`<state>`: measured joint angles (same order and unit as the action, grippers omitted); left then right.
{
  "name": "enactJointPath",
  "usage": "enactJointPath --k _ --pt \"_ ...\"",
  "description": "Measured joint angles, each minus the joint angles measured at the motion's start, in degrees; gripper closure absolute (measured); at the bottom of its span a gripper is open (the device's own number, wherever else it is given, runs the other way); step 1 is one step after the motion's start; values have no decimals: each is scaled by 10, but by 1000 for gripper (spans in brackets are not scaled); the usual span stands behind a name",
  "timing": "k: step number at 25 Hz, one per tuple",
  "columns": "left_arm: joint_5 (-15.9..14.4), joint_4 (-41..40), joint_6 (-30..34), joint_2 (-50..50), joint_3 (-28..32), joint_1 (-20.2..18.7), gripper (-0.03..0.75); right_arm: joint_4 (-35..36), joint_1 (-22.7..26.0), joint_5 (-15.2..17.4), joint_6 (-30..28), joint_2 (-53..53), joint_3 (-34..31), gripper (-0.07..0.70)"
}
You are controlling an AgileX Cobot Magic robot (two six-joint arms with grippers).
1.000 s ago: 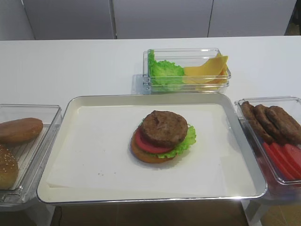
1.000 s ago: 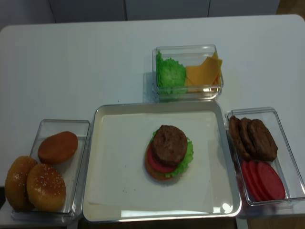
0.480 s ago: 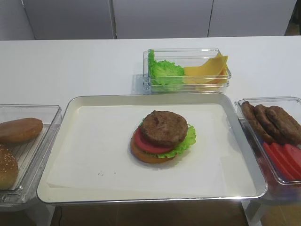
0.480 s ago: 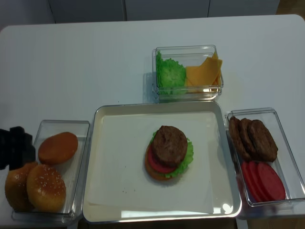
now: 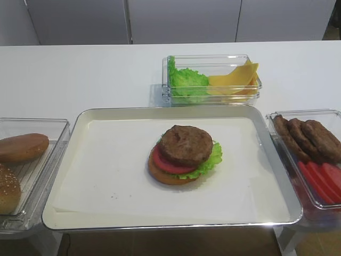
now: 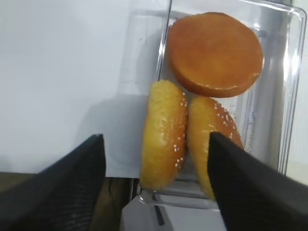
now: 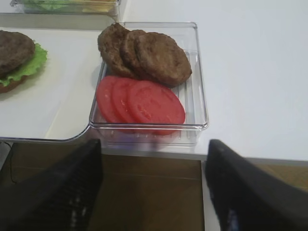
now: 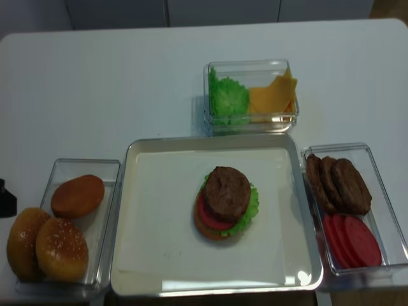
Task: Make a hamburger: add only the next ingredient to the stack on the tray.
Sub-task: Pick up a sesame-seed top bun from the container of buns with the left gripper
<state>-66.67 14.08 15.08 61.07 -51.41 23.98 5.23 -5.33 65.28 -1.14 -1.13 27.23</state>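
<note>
The stack [image 5: 184, 154] of bottom bun, lettuce, tomato and patty sits mid-tray [image 5: 106, 181] on white paper. Two sesame-seeded bun tops [image 6: 163, 132] [image 6: 211, 139] stand on edge side by side in the clear tub at the left, also visible in the realsense view [image 8: 62, 248]. My left gripper [image 6: 154, 192] hovers open just short of them, touching neither, its fingers wide on either side. My right gripper [image 7: 154, 192] is open and empty, off the table's front edge before the patty tub.
A smooth seedless bun [image 6: 214, 53] lies behind the sesame buns in the same tub [image 8: 83, 164]. The right tub holds patties [image 7: 154, 55] and tomato slices [image 7: 139, 103]. A back tub [image 5: 213, 80] holds lettuce and cheese. A black piece of the left arm [image 8: 5, 197] shows at the left edge.
In the realsense view the left arm's black end came in beside the bun tub half a second ago and has since slid back to the left edge. Stack and buns have not moved.
</note>
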Motion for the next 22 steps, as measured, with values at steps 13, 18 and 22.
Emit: enactJointPath --k 13,18,22 --pt "-26 14 111 94 0 18 239 0 0 0 0 0 0 161" --pt "-29 14 135 123 0 18 251 0 0 0 -1 0 0 176" --pt "-31 16 144 136 0 18 263 0 0 0 0 0 0 177"
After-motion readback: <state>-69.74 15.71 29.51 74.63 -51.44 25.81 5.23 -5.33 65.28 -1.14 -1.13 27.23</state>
